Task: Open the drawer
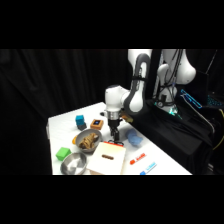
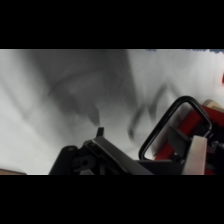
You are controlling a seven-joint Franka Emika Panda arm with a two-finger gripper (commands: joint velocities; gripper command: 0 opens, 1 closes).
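- Side view: the pincer (image 1: 115, 136) hung just above the drawer's (image 1: 114, 144) reddish front edge on the cream box (image 1: 106, 159); its opening could not be told.
- Wrist view: the black handle loop (image 2: 172, 125) lay right of the pincer (image 2: 165, 155); hooking seemed in hand, pulling outward next.

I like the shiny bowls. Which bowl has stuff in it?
The bowl nearer the gripper holds brownish things. The other bowl, at the table's front edge by the green block, looks empty.

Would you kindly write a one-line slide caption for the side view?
The white arm's gripper comes down at the red back edge of the cream drawer box, beside a bowl on the white table.
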